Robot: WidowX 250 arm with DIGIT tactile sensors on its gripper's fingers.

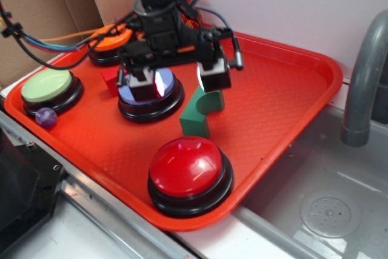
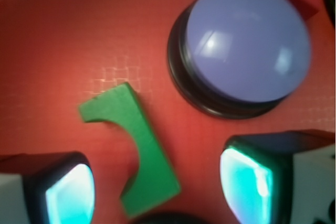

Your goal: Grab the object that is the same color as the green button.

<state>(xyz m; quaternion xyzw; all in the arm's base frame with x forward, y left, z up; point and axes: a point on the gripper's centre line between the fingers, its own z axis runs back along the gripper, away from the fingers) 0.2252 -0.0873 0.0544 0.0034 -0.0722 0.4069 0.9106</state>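
Approach is the step in hand: the gripper (image 1: 176, 80) hangs with fingers spread wide and empty above the red tray (image 1: 285, 83), the green arch block (image 1: 200, 112) lying partly between and ahead of the pads (image 2: 71, 195). In the wrist view the block's long axis runs diagonally, far end toward the left finger, cut-out facing left. The lavender button (image 2: 244, 43) sits ahead, toward the right finger. The next move probably calls for lowering, perhaps a slight wrist turn, then closing.

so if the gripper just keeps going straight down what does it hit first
Most likely the green arch block, which lies between the open gripper's fingers in the wrist view; one finger may clip the purple button, depth is unclear.
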